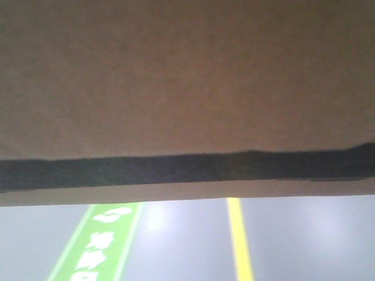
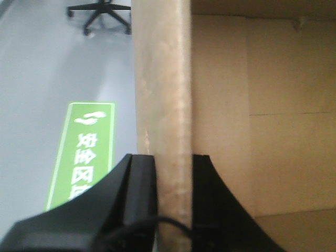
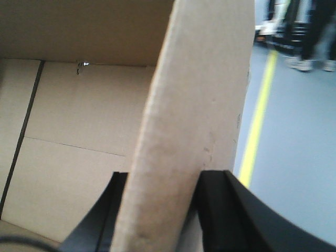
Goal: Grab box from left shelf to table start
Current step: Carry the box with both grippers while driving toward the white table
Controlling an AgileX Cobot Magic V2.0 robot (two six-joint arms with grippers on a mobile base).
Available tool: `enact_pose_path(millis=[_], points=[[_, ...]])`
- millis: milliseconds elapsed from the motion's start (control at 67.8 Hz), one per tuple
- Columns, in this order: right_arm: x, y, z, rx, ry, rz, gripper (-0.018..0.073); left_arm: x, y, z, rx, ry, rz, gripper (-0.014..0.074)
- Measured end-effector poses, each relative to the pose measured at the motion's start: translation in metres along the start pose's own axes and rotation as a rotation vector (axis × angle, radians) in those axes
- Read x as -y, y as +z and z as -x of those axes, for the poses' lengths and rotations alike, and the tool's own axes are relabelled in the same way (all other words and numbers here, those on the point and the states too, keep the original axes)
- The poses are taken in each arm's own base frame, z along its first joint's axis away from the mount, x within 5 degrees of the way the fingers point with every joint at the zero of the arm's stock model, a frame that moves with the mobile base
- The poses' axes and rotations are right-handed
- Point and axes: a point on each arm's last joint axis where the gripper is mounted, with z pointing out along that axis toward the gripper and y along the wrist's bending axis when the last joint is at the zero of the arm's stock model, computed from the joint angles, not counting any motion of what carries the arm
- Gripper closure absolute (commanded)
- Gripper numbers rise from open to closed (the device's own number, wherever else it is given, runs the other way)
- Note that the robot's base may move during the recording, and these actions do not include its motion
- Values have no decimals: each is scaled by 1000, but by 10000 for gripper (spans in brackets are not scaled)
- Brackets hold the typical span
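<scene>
The brown cardboard box point(image 1: 187, 88) fills the upper two thirds of the front view, with a black band along its lower edge; the floor shows beneath it. My left gripper point(image 2: 172, 157) is shut on the box's upright left wall point(image 2: 163, 94), one black finger outside and one inside the open box. My right gripper point(image 3: 167, 174) is shut on the box's right wall point(image 3: 199, 94) in the same way. The box's bare inner panels show in both wrist views. The left shelf and the table are out of view.
Grey floor lies below the box. A green floor strip point(image 1: 99, 240) with white characters runs on the left, a yellow line point(image 1: 240, 240) on the right. A black office chair base point(image 2: 100, 16) stands far left; people's feet point(image 3: 304, 63) far right.
</scene>
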Motion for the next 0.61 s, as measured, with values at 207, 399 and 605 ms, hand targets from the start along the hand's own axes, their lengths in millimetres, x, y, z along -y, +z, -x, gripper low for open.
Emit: enact_pose_path(millis=[207, 399, 605], points=[[0, 0, 0, 0, 0, 0, 502, 0, 0, 0, 0, 0, 0, 696], [0, 0, 0, 0, 0, 0, 502, 0, 0, 0, 0, 0, 0, 696], [0, 0, 0, 0, 0, 0, 502, 0, 0, 0, 0, 0, 0, 696]])
